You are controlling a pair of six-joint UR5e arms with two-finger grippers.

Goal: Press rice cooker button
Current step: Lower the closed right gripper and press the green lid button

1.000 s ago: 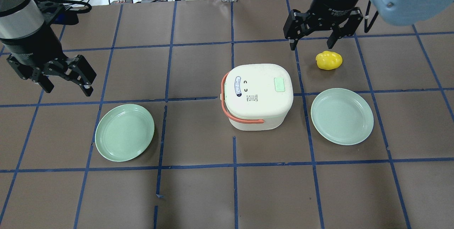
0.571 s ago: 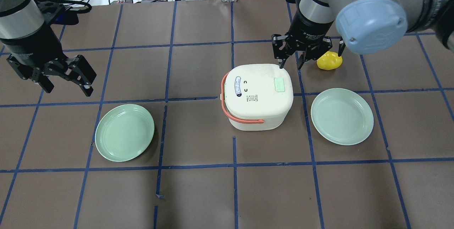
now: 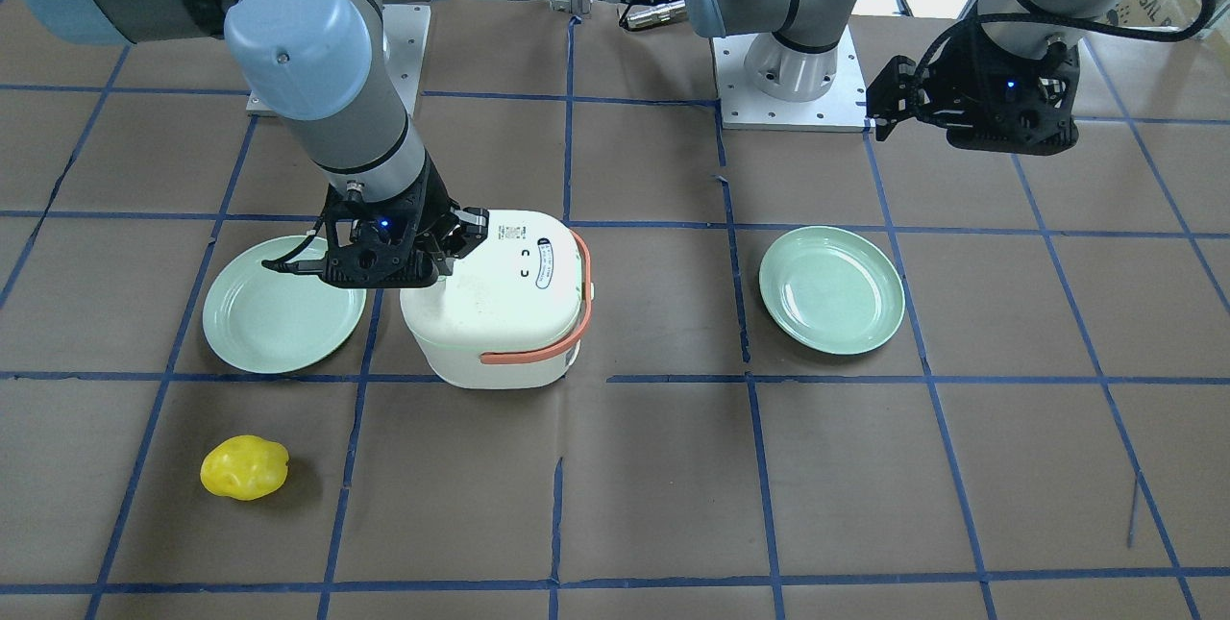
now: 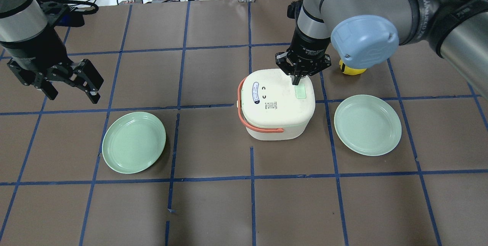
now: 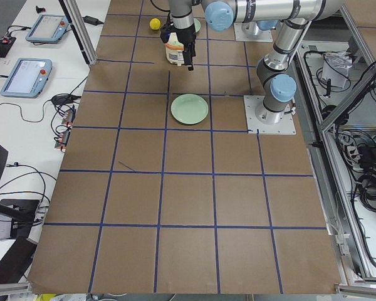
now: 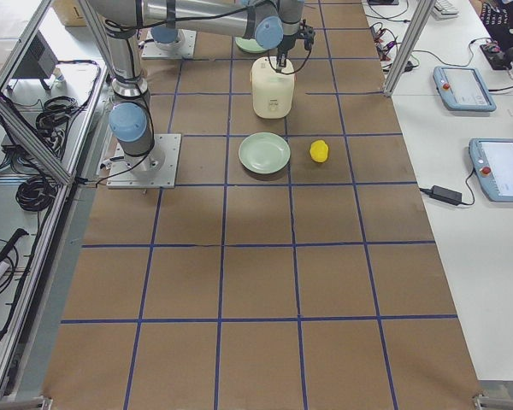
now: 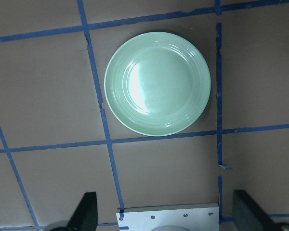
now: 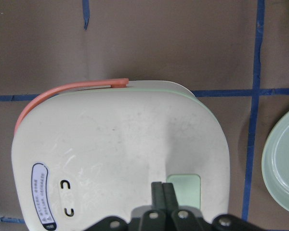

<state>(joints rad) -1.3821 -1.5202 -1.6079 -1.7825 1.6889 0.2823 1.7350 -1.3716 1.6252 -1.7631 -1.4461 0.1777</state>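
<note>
The white rice cooker (image 4: 276, 103) with an orange handle stands mid-table, its lid shut. A pale green button (image 4: 300, 92) sits on the lid's right part. My right gripper (image 4: 296, 81) is shut and empty, its tips just over the button's far edge. In the right wrist view the shut fingers (image 8: 163, 195) point down at the lid beside the button (image 8: 185, 187). I cannot tell whether they touch it. In the front view the right gripper (image 3: 459, 234) hides the button. My left gripper (image 4: 72, 92) is open and empty, far to the left above the table.
A green plate (image 4: 134, 142) lies left of the cooker and under the left wrist camera (image 7: 157, 83). A second green plate (image 4: 367, 124) lies to the cooker's right. A yellow fruit (image 3: 244, 467) sits beyond that plate, partly hidden by my right arm in the overhead view.
My right gripper moved from beside the yellow fruit to over the cooker lid, and its fingers went from open to shut. The left arm has not moved.
</note>
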